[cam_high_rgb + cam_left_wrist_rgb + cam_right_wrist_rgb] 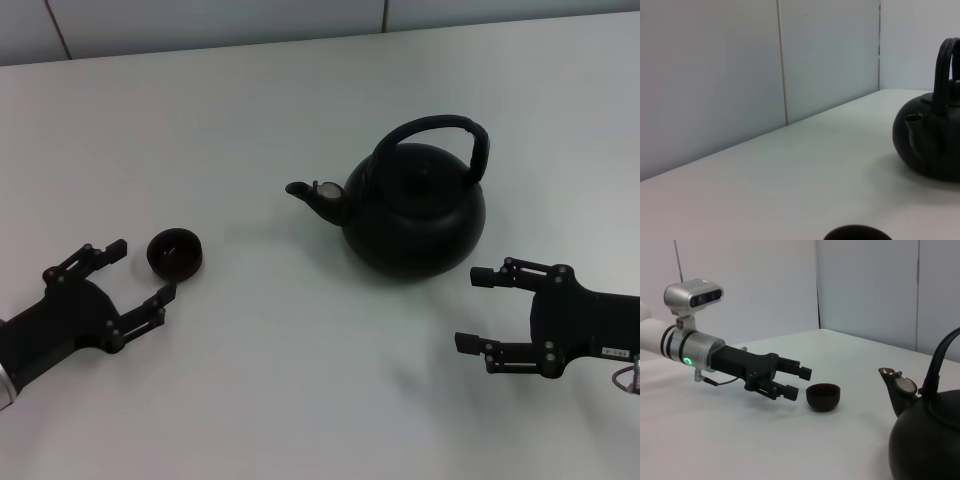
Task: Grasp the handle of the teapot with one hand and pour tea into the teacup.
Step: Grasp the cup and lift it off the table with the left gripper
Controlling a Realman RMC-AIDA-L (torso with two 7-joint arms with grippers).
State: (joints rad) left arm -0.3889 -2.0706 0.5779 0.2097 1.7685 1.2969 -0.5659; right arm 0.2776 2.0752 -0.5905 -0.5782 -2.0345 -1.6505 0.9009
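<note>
White desk (300, 380): teapot (415, 210) centre-right, upright, teacup (176, 252) well to its left.
L gripper (125, 275) just beside teacup, jaws apart, empty. R gripper (480, 310) near teapot, jaws apart; handle (440, 130) untouched.

Bare table (270, 380) lay open between the teacup (176, 252) and the teapot (415, 210). Nothing blocked the handle (440, 135) from above.

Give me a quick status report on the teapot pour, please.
Left end effector open beside teacup. Right end effector open, short of teapot; handle ungrasped. Nothing between spout and cup.
</note>
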